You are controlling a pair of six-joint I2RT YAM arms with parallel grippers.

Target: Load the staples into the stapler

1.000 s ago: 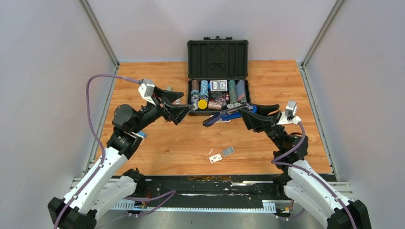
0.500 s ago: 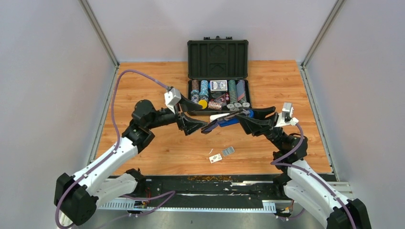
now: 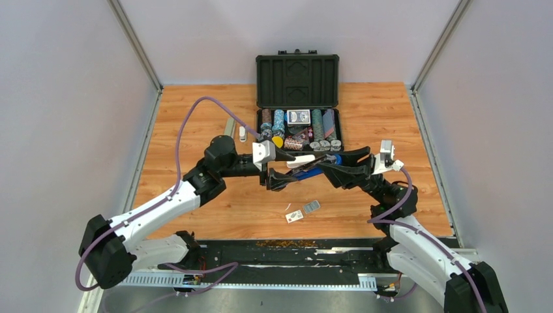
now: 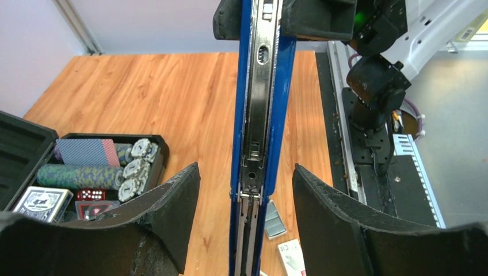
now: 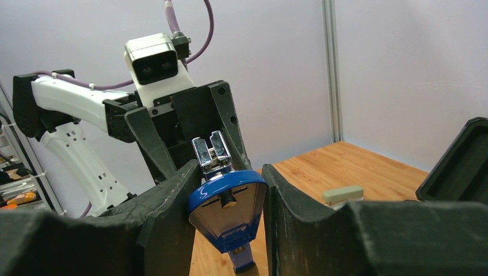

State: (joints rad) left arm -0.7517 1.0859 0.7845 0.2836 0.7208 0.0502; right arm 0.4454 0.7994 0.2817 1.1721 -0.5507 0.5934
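Note:
The blue stapler [image 3: 312, 171] hangs above the table in front of the case, its silver rail facing my left wrist camera. My right gripper [image 3: 331, 171] is shut on its right end; in the right wrist view the blue rear end [image 5: 227, 210] sits clamped between the pads. My left gripper [image 3: 280, 175] straddles the stapler's left end. In the left wrist view the stapler [image 4: 256, 115] runs between the open fingers of my left gripper [image 4: 246, 168], with a gap on each side. The staples [image 3: 312, 206] [image 4: 274, 221] lie on the table below.
An open black case [image 3: 297, 81] of poker chips and cards stands at the back. A small white box with a red mark [image 3: 295, 215] lies beside the staples. A white stapler [image 3: 305, 158] lies before the case, and a grey-olive one [image 5: 342, 194] lies at the back left.
My left arm has swung right from the table's left side until its jaws straddle the stapler's free end, and the jaws have narrowed. The right gripper and stapler have shifted slightly left and down.

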